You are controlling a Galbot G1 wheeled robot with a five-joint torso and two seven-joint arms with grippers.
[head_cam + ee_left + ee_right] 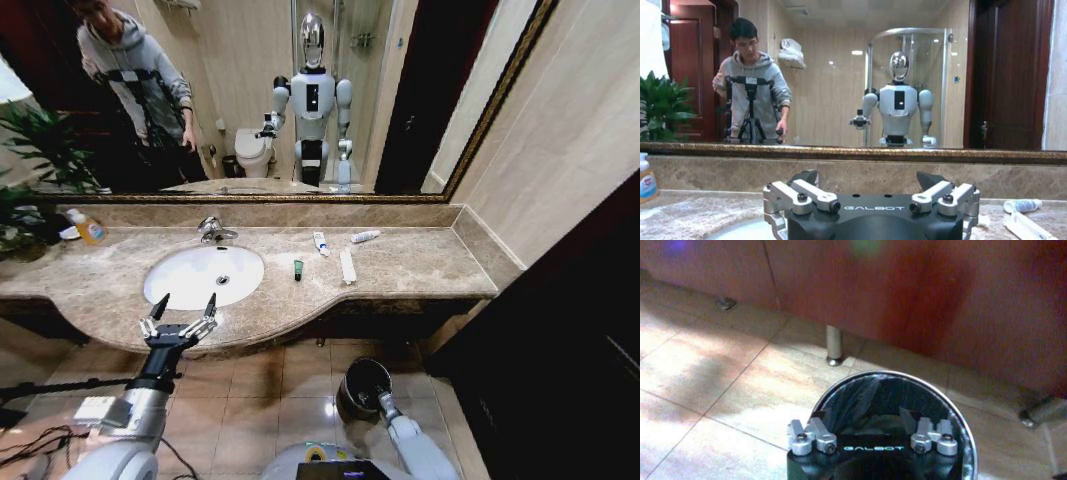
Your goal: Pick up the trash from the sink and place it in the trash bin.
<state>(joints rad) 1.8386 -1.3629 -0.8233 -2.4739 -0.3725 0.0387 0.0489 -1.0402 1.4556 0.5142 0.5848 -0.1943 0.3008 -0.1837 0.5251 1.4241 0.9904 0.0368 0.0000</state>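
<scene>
While "GALBOT" reads in white on both gripper bodies, the right gripper (870, 422) hangs spread and empty over the dark lined trash bin (362, 388) on the floor below the sink (204, 275). The left gripper (185, 305), fingers apart, holds nothing at the sink's near rim. Beyond the sink's right side lie a dark-green tube (298, 268), a flat white packet (347, 266) and two white tubes (320, 243).

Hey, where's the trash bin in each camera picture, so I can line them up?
Head view: trash bin on the floor below the counter, lower right of centre.
Left wrist view: looks at the mirror and countertop, not down at the floor.
Right wrist view: trash bin at bottom centre, seen from above.
Shared landmark: the open right hand at the bin's mouth.
</scene>
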